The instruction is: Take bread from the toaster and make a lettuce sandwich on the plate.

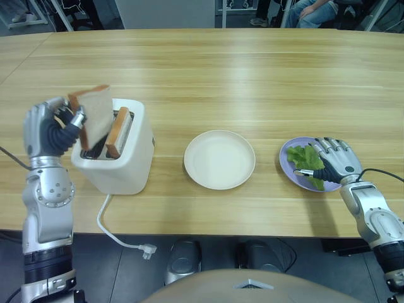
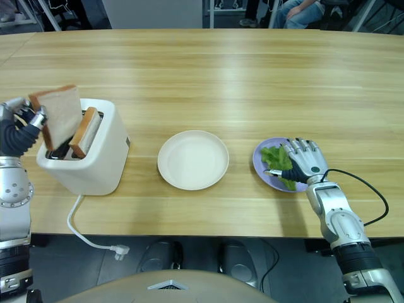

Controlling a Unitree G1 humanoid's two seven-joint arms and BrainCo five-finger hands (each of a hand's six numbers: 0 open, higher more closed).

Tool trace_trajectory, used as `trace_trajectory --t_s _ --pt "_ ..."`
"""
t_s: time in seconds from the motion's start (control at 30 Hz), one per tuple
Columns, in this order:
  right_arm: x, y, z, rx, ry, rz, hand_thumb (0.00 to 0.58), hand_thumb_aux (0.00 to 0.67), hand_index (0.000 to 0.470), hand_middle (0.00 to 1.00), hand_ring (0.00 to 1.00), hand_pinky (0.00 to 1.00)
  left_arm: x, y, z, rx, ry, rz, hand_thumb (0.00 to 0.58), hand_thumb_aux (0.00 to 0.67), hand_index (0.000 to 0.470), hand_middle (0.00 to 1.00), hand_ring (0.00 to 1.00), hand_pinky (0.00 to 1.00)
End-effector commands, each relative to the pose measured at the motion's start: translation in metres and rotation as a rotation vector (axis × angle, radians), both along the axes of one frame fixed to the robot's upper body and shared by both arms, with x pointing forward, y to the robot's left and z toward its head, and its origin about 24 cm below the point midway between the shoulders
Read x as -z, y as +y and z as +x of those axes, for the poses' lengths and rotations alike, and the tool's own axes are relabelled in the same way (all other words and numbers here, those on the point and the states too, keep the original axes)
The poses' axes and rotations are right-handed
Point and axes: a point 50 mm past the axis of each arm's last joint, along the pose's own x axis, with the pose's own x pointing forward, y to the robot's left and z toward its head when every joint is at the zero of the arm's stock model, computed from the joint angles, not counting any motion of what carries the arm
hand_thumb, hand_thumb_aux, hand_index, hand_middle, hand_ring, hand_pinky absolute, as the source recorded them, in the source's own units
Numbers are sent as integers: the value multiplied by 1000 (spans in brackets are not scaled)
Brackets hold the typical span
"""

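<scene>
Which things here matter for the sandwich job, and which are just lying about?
Job: toaster, bread slice in left hand, second slice in its slot, cream plate, lettuce, purple plate, right hand on the lettuce.
Lying about: power cord with loose plug, table.

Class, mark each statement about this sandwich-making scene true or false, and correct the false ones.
1. The left robot hand grips a bread slice raised partly out of the toaster. True.
2. The cream plate already holds lettuce. False: it is bare; the lettuce lies on the purple plate.
3. A second slice sits in the toaster. True.
4. The right robot hand is at the toaster. False: it is at the purple plate, over the lettuce.
5. The toaster's plug is in a socket. False: it hangs free past the table's front edge.
</scene>
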Motion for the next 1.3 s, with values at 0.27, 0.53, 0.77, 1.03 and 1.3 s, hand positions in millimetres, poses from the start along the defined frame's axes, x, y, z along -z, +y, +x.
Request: trace_trajectory --t_s 0.27,0.53,0.77,1.03,1.3 --pt "32 -17 2 19 150 -170 0 0 0 0 0 0 -70 -27 -17 144 -297 77 580 670 460 1000 1000 1000" --pt "43 -20 4 33 181 -158 580 670 460 0 0 0 -90 -75 -22 374 -358 35 580 670 460 1000 1000 1000" --pt "35 -9 12 12 133 -53 580 670 460 0 0 0 -69 -123 -7 586 -239 -108 580 670 460 1000 1000 1000" --pt "17 3 16 -50 101 52 580 670 460 0 0 0 17 -181 29 714 140 -241 580 670 460 1000 1000 1000" --pt "7 12 4 -82 138 130 580 670 460 0 0 0 100 -211 51 705 412 -312 580 670 460 1000 1000 1000"
